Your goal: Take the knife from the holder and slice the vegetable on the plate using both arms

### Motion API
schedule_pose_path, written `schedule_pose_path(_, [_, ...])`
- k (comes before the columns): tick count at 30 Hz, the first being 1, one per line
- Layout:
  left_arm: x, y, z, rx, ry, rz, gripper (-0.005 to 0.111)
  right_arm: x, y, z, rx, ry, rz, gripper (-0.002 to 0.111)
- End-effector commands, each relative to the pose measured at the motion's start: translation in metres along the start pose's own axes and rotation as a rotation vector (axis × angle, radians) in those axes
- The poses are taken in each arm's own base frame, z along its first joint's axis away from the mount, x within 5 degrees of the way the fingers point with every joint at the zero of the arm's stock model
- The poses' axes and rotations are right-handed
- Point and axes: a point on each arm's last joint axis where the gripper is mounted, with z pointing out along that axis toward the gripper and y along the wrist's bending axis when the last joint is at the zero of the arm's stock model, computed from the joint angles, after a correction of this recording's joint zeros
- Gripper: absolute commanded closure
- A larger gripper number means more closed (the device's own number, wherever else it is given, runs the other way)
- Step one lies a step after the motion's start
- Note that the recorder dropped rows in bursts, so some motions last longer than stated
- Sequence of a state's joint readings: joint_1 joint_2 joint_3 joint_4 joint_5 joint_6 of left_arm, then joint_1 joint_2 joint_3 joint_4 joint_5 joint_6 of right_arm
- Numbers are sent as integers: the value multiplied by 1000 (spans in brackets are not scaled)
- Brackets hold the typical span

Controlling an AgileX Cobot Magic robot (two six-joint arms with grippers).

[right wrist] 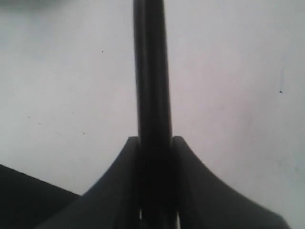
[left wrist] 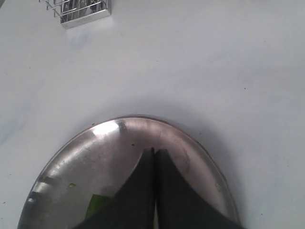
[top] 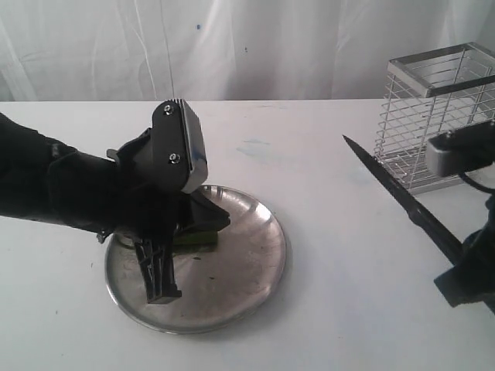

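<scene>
The steel plate [top: 247,263] lies on the white table left of centre. My left gripper [top: 220,219] is well above it, fingers shut tip to tip [left wrist: 155,151] with nothing between the tips. The green vegetable [top: 198,241] lies on the plate under that gripper; only a small strip of the vegetable [left wrist: 95,206] shows beside one finger. My right gripper [top: 466,272] is shut on the knife [top: 398,193], held above the table right of the plate, its dark blade pointing up and toward the back left. In the right wrist view the knife [right wrist: 151,71] runs straight out between the fingers of the right gripper [right wrist: 153,139].
The chrome wire holder [top: 433,116] stands at the back right, close behind the right arm; its base corner of the holder [left wrist: 81,10] shows in the left wrist view. A green scrap [left wrist: 72,185] lies on the plate [left wrist: 95,152]. White cloth hangs behind the table.
</scene>
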State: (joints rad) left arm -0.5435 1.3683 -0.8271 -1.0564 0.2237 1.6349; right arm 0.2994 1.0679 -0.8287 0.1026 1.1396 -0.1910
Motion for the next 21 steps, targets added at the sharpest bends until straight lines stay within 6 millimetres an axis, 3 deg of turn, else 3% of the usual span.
schedule_pose_path(1, [-2, -3, 0, 16, -13, -37, 107, 7, -1, 15, 4, 20, -35, 108])
schedule_pose_path(7, [0, -4, 1, 23, -1, -16, 107, 5, -2, 31, -14, 65, 2, 108])
schedule_pose_path(13, [20, -10, 19, 87, 76, 120, 105, -19, -4, 52, -33, -43, 48, 108])
schedule_pose_path(17, [27, -15, 27, 155, 104, 133, 90, -32, -7, 74, -46, -18, 81, 108])
schedule_pose_path(21, [30, -16, 25, 170, 133, 217, 65, -41, -9, 92, -67, 39, 95, 108])
